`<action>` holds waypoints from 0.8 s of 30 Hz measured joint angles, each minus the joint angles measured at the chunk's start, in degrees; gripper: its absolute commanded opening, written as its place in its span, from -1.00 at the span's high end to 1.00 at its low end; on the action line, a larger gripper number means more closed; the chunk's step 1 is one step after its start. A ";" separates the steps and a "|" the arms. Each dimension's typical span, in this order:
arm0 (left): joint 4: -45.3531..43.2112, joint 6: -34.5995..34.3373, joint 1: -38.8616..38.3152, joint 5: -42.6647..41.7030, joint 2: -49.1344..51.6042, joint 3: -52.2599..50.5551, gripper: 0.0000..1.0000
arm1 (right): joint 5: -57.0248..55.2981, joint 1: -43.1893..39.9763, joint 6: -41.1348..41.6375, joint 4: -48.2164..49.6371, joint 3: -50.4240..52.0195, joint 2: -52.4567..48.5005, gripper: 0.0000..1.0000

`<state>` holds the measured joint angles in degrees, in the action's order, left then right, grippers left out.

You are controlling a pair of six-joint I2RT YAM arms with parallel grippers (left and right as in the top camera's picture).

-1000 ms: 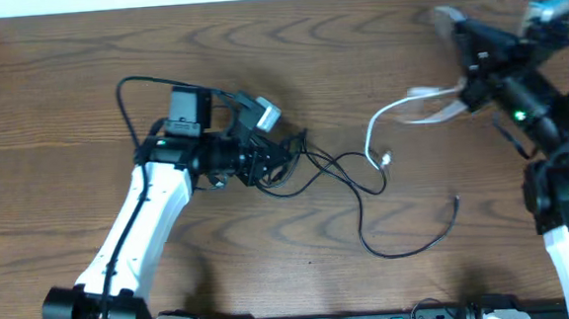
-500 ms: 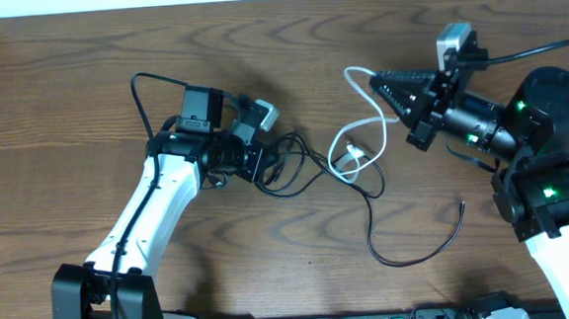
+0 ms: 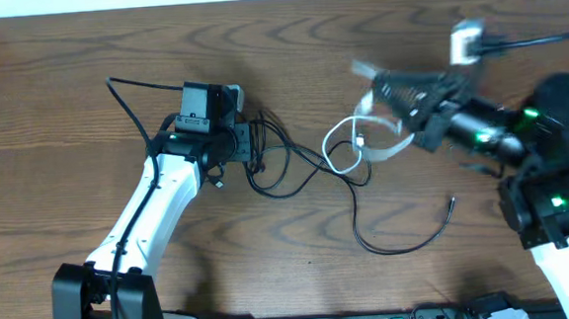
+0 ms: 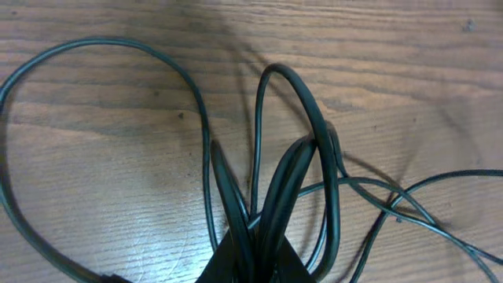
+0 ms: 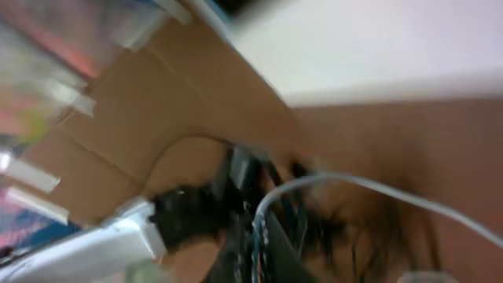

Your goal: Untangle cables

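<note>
Wooden table (image 3: 62,74) seen from above, with two robot arms working a tangle of thin cables near its middle. The left arm (image 3: 145,222) reaches in from the lower left. The right arm (image 3: 521,145), blurred, comes from the right edge. The black cables (image 3: 310,173) lie looped between them, one trailing forward to a small plug (image 3: 452,205). The white cable (image 3: 338,146) curls through the tangle and rises to the right gripper (image 3: 381,80), pressed together on it, likely to draw it free. The left gripper (image 4: 253,255) pinches several black loops, apparently anchoring them.
</note>
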<state>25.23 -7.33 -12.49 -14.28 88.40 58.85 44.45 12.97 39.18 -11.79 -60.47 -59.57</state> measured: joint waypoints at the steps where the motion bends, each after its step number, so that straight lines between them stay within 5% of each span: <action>1: -0.04 -0.52 0.00 0.26 0.00 0.00 0.85 | -1.42 1.07 0.22 -3.26 0.11 -0.44 0.98; 7: -0.02 -2.82 0.00 0.92 0.00 0.00 0.85 | -4.85 6.47 -0.52 -4.15 0.46 -1.33 0.98; 14: 0.79 -3.58 0.00 1.16 0.00 0.00 0.84 | -1.11 7.78 -4.22 14.97 0.46 -1.33 0.98; 24: 1.79 -3.65 0.00 1.14 0.00 0.00 0.85 | -0.44 -3.02 -8.39 23.04 0.42 -1.01 0.98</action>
<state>27.03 -10.98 -12.49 -13.15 88.40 58.85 44.01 9.96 30.79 11.25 -60.05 -60.58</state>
